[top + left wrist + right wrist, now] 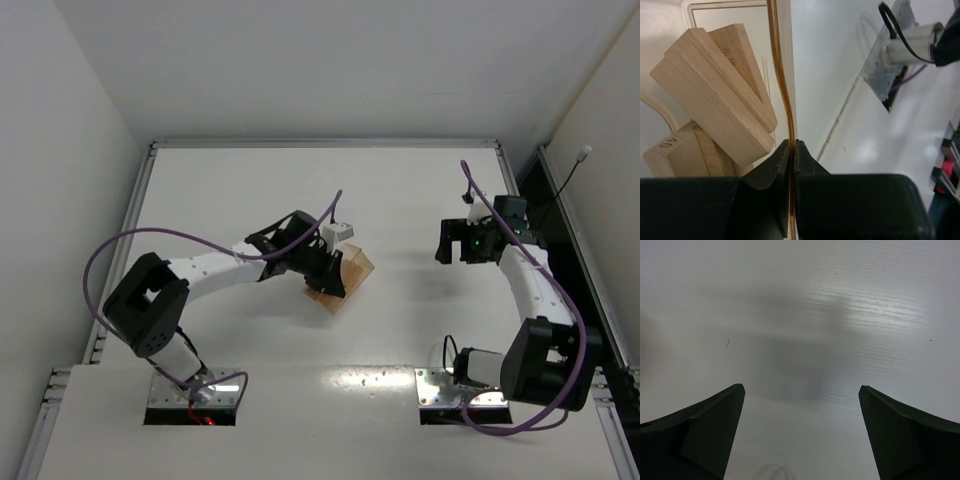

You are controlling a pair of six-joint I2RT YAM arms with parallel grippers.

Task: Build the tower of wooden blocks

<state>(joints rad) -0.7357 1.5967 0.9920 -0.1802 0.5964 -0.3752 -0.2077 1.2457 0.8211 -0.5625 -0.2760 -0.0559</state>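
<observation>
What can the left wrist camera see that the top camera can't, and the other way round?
Only the left wrist view shows the wood blocks piled inside the amber plastic box. Only the top view shows the right gripper, open above the table, away from the box. Both views show the box with the left gripper shut on its thin wall.

The left arm [205, 272] stretched forward and inward, its left hand [791, 146] tipped down, fingers pinched shut on the thin wall of a clear box [356, 266]. The right arm [535, 285] stood folded, its right hand [801, 388] spread wide, holding nothing.
</observation>
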